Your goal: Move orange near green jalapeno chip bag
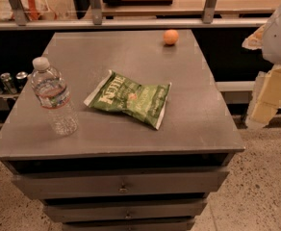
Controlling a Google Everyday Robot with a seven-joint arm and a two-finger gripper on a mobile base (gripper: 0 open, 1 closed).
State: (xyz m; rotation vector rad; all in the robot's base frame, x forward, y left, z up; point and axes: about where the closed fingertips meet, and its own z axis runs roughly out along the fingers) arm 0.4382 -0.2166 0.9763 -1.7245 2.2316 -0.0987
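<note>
Hanging beside the table (pixel 203 119), gripper (pixel 270 93) is well apart from orange (pixel 171 36); its opening unclear.

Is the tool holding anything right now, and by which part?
Nothing. The tool hangs right of the table; the orange lies untouched near its far edge.

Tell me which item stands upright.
The water bottle, front left; the chip bag lies flat, the orange is round. The gripper hangs right of the table.

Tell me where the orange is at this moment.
In the camera view, the orange sits near the far right corner of the grey cabinet top, apart from the green jalapeno chip bag at its middle; the claw hangs beyond the cabinet's right side.
</note>
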